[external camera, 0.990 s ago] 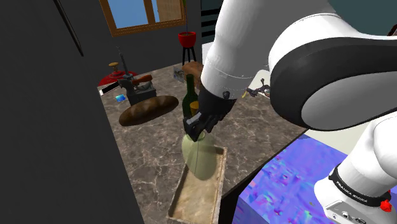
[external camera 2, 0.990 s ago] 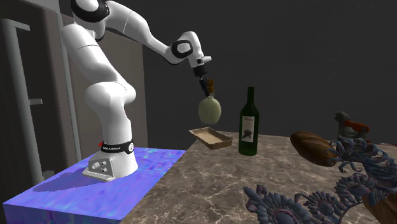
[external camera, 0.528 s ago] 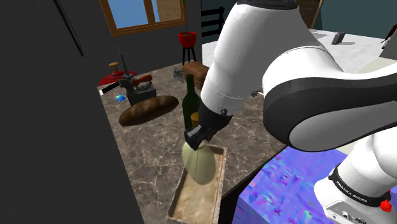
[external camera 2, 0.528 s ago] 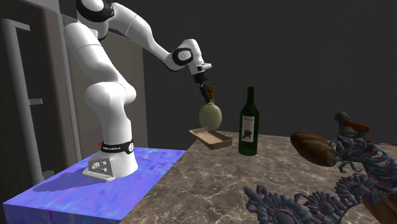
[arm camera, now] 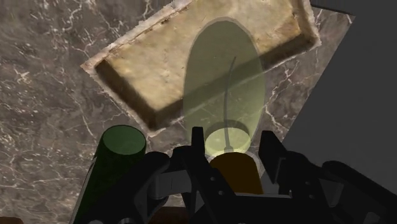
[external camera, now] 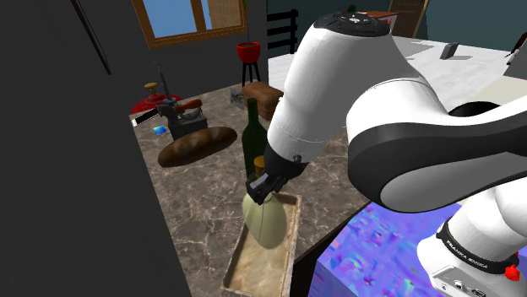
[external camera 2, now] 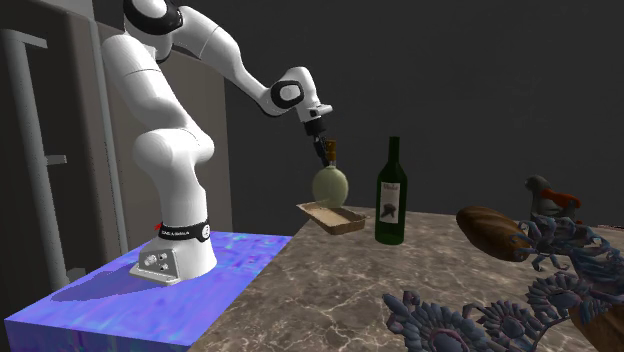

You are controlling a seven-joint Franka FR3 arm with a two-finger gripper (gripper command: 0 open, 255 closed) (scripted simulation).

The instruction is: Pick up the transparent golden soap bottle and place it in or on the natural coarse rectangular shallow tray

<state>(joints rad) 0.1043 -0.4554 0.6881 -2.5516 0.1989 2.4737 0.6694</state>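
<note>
So at this point we had the end effector [external camera: 260,187] clamped shut on the neck of the soap bottle [external camera: 263,218], just under its brown cap. In the wrist view the two fingers [arm camera: 198,139] sat on either side of the neck with no gap we could see, so we'd call that a solid hold.

The bottle hung straight below the end effector [external camera 2: 327,148], long axis close to upright with maybe a slight lean, its round pale yellow-green body [external camera 2: 331,185] pointing down at the tray [external camera 2: 330,216]. Looking along the fingers, the body [arm camera: 224,83] covered the middle of the tray [arm camera: 153,63], so it was lined up over it, not off to a side. We honestly couldn't tell whether the base was already touching the tray floor or hovering just above.

Our read: the carry was basically done, and what was left was a short drop straight down and then letting go. With a rounded body like that, we figured it might tip or roll once released, though the tray [external camera: 258,272] has a raised rim that should catch it.

The one thing to watch was the green wine bottle [external camera: 252,135] standing on the surface [external camera: 198,202] just beside the tray's far end, close to the end effector [arm camera: 232,143]. A bread loaf [external camera: 196,145] lay well beyond the tray, out of the way.
</note>
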